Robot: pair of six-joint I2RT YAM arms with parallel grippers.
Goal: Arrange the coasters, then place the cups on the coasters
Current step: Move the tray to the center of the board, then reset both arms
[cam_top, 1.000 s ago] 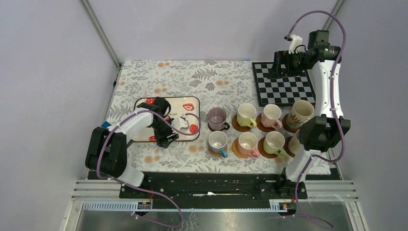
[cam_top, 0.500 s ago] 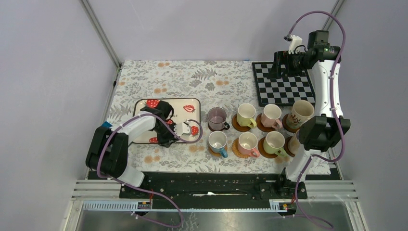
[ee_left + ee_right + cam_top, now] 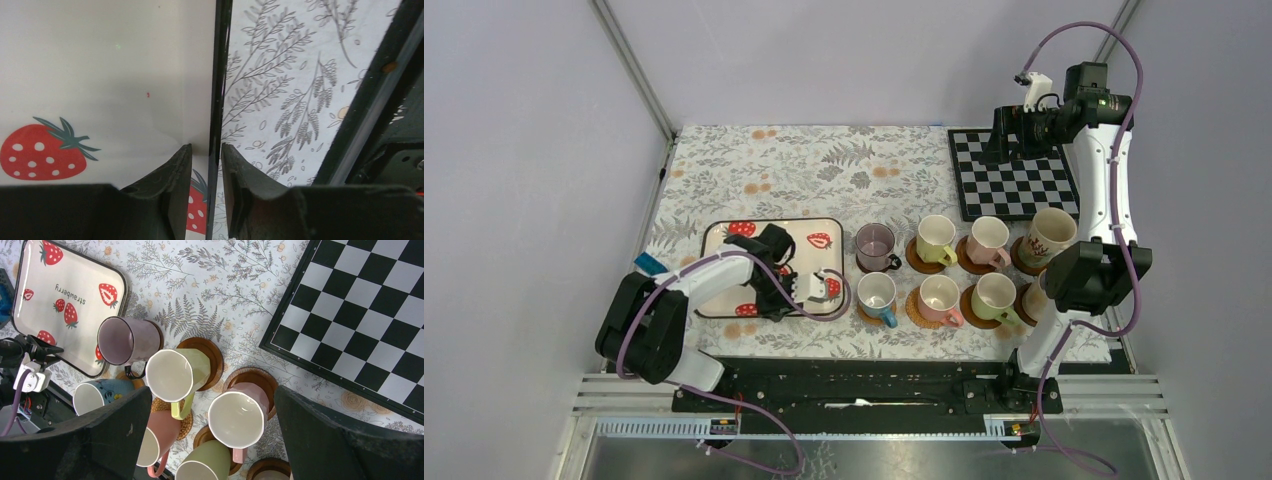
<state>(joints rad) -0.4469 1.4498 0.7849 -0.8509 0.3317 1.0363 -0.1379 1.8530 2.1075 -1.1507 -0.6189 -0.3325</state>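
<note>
Our left pincer [image 3: 206,148] pinches the tray [image 3: 100,75] by its rim, fingers nearly together; our right pincer [image 3: 212,392] hangs spread wide above the cups [image 3: 172,375].

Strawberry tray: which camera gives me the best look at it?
The right wrist view: the tray fills one corner, nearly uncovered, with its printed word readable. From the top camera the left arm lies across its middle. The left wrist view shows only a close-up of part of its white surface and its dark rim, pinched by the left gripper.
</note>
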